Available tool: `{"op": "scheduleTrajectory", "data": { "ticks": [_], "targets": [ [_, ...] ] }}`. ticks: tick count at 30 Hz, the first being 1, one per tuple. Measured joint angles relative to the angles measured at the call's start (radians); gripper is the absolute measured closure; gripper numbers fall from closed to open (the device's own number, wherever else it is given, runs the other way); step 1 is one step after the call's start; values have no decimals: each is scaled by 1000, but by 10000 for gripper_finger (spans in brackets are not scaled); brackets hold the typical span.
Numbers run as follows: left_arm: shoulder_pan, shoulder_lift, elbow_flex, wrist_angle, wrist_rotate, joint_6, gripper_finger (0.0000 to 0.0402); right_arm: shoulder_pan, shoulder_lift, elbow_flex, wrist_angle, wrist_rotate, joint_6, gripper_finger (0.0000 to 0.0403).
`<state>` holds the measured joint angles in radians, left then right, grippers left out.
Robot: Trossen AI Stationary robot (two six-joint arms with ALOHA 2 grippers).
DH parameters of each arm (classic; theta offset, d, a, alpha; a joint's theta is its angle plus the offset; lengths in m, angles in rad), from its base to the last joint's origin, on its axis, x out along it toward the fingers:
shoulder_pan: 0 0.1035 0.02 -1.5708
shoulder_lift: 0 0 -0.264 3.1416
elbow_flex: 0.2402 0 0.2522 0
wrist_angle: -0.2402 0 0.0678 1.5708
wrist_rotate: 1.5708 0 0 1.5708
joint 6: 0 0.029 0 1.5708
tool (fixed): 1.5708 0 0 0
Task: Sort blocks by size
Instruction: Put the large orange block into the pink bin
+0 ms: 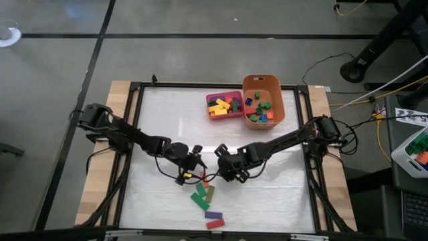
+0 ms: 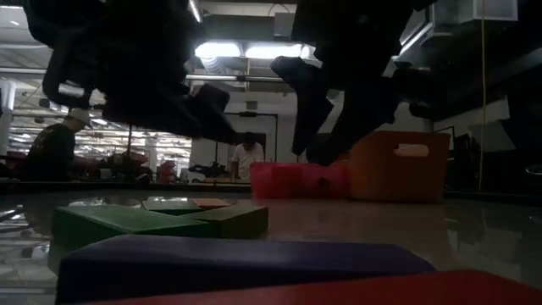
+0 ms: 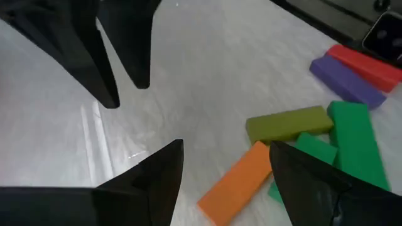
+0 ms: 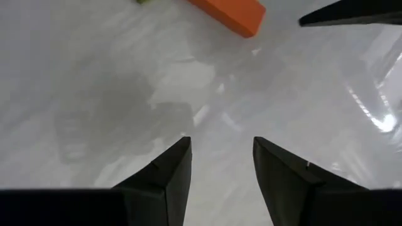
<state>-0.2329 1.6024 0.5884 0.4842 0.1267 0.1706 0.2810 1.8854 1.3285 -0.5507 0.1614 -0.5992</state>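
Several long blocks lie flat on the table's near middle: an orange one (image 3: 242, 182), an olive one (image 3: 289, 122), two green ones (image 3: 355, 141), a purple one (image 3: 345, 81) and a red one (image 3: 367, 66). My left gripper (image 3: 226, 145) hangs open, low over the table; the orange block's near end lies between and just below its fingers, apart from them. My right gripper (image 4: 221, 141) is open over bare table to the right of it, with nothing between its fingers. The orange block's end (image 4: 229, 12) lies ahead of it. More blocks fill the pink tray (image 1: 225, 105) and the orange tub (image 1: 263, 100).
The pink tray and the orange tub stand side by side at the table's far edge, right of centre. The two grippers (image 1: 190, 167) (image 1: 222, 164) face each other closely at mid-table. Bare tabletop (image 1: 160, 120) spreads to the far left. People show in the room behind.
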Motion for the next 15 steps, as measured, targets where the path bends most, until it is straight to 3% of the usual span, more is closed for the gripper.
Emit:
{"op": "scheduleTrajectory", "data": {
  "ticks": [15],
  "targets": [
    [35, 154, 50, 31, 126, 213, 179, 1, -1, 0, 6, -77, 156, 233]
  ]
}}
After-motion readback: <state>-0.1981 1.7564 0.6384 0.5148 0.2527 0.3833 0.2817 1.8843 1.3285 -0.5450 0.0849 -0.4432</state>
